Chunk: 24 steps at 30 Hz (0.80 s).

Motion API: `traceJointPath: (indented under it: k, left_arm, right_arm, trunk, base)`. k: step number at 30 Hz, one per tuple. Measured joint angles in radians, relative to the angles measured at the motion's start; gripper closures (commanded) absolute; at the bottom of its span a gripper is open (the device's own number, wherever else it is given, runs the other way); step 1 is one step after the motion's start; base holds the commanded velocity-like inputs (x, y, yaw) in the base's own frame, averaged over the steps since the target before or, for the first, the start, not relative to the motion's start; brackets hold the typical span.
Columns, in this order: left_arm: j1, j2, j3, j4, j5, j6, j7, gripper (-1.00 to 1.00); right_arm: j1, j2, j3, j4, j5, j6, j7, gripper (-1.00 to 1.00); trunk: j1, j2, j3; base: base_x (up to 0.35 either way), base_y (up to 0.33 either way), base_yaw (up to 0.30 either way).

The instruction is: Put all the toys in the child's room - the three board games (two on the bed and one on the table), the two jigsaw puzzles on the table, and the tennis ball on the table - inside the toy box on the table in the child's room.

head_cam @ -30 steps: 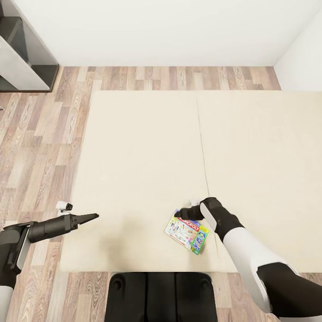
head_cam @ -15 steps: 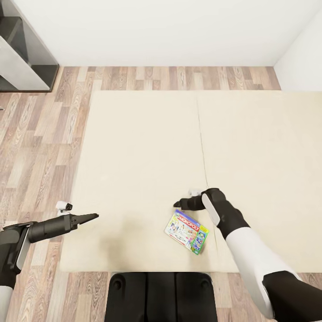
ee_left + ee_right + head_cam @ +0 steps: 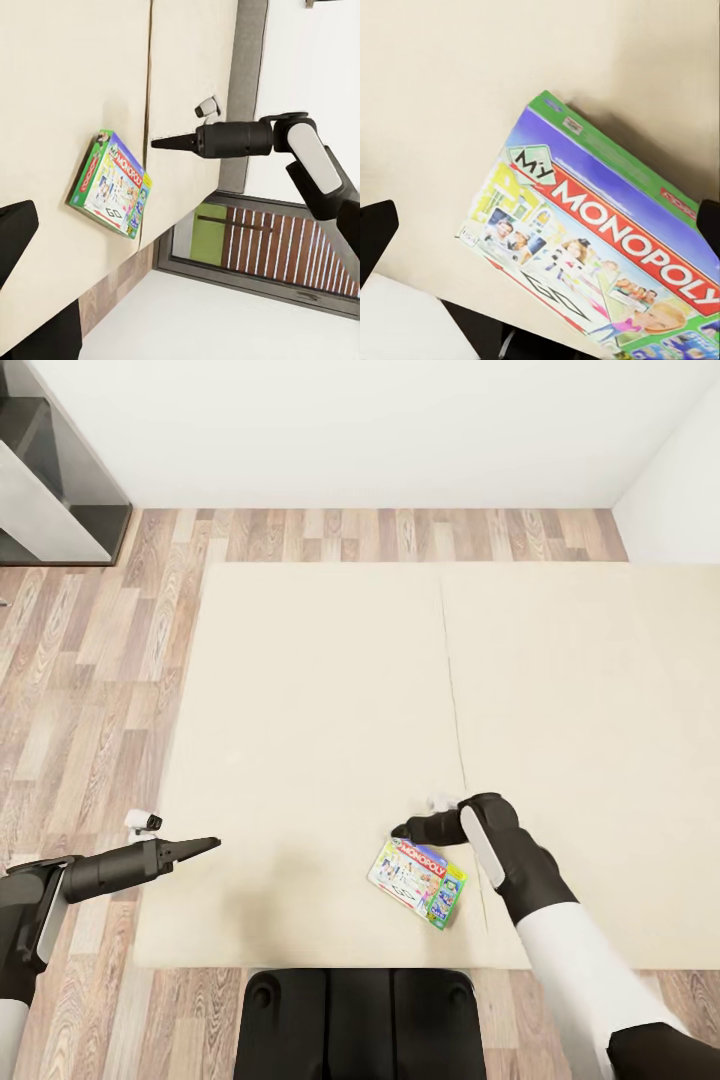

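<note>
The right fingers [image 3: 405,828] stand wide apart, empty, and hover just off the 12 o'clock edge of the board game [image 3: 418,881]. Whether they touch that edge I cannot tell. The board game, a white-blue "My Monopoly" box with a green edge [image 3: 600,255], lies flat and slightly skewed on the beige bed [image 3: 320,740], near the mattress's 6 o'clock edge in the head view and just to the 9 o'clock side of the seam in the mattress. The left fingers [image 3: 203,845] are also wide open, holding nothing, over the bed's 9 o'clock edge, well apart from the box. Wooden floor [image 3: 90,680] surrounds the bed, with a grey shelf unit [image 3: 50,480] toward 10 o'clock.
</note>
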Motion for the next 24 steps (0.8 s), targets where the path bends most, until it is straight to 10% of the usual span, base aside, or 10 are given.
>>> traceJointPath:
  k: [24]
  left_arm:
    - [0.000, 0.019, 0.000, 0.000, 0.004, 0.000, 0.000, -1.00]
  right_arm:
    - [0.153, -0.086, -0.122, -0.087, -0.009, 0.001, 0.011, -1.00]
  trunk:
    - [0.000, 0.000, 0.000]
  base:
    - [0.000, 0.000, 0.000]
